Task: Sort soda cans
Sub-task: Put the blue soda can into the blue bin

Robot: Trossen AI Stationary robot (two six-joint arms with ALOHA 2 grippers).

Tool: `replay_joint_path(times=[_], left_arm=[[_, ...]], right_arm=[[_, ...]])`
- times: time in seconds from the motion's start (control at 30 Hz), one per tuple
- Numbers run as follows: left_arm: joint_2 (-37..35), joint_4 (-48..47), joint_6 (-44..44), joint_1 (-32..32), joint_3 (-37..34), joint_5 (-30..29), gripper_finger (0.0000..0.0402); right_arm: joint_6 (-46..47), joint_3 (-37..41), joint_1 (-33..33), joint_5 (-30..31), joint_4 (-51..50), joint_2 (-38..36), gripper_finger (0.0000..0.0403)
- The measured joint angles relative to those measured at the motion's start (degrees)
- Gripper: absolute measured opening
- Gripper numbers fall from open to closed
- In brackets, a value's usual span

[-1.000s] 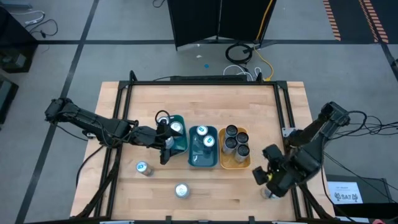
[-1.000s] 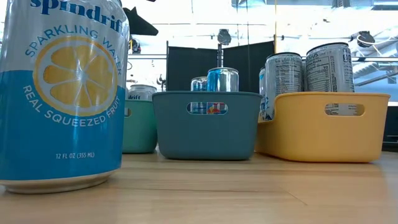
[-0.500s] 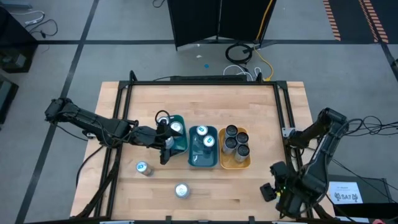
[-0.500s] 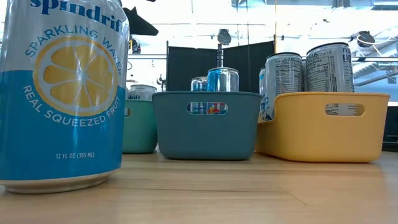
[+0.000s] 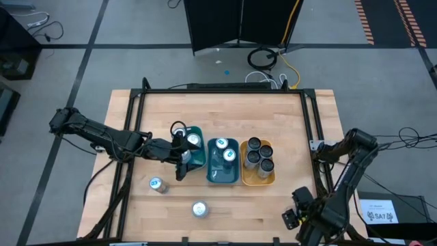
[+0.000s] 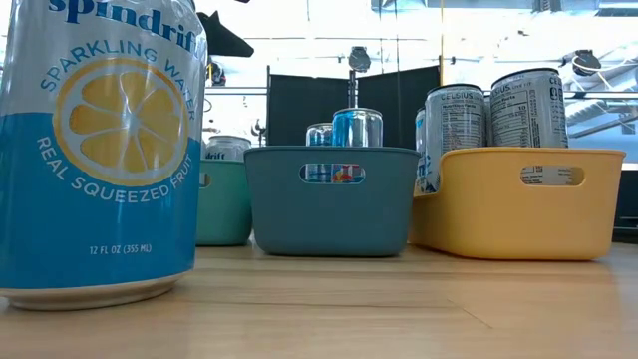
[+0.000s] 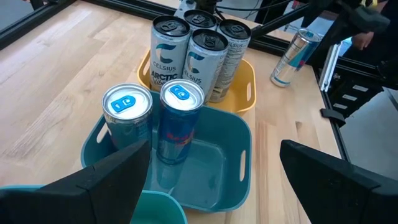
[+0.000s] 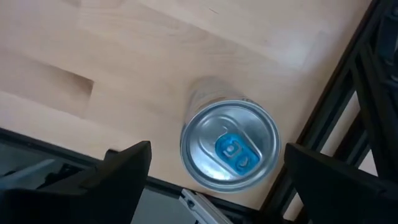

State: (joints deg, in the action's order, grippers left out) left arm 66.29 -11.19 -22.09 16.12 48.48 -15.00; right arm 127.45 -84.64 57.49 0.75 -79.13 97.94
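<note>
Soda cans stand sorted in three trays in a row: three in the green tray [image 5: 195, 156], two blue-tabbed ones [image 7: 180, 118] in the teal tray [image 5: 222, 175], several Celsius cans [image 7: 205, 53] in the yellow tray [image 5: 258, 180]. Two loose cans [image 5: 156, 184] [image 5: 199, 209] stand on the table's near left. My left gripper [image 5: 182, 152] hangs open beside the green tray. My right gripper [image 8: 216, 158] points down, open, above a blue-tabbed can [image 8: 230, 146] standing at the near right corner. Its fingers are on either side of the can, higher up, touching nothing.
A black metal frame [image 5: 313, 130] borders the table and runs close beside the corner can [image 8: 348, 87]. The loose Spindrift can [image 6: 100, 150] fills the left of the low view. Bare wood lies between the trays and the near edge [image 5: 246, 205].
My right gripper has swung toward the table's near edge and come lower, tipping to point straight down over the can at the near right corner, which it now covers in the high view. Its fingers have stayed open. The cans and trays have not moved.
</note>
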Motion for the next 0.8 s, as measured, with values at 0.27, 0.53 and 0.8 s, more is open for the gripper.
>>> replay_joint_path(times=[0.27, 0.53, 0.8], left_arm=[[0.01, 0.05, 0.00, 0.01, -0.01, 0.00, 0.0368], [0.02, 0.05, -0.09, 0.02, -0.01, 0.00, 0.0368], [0.01, 0.07, -0.11, 0.00, -0.01, 0.00, 0.0368]], right_arm=[[0.41, 0.61, 0.00, 0.57, -2.53, 0.94, 0.0324], [0.01, 3.50, 0.01, -1.08, 3.64, 0.78, 0.0298], [0.89, 4.07, 0.00, -0.76, 3.09, 0.78, 0.0286]])
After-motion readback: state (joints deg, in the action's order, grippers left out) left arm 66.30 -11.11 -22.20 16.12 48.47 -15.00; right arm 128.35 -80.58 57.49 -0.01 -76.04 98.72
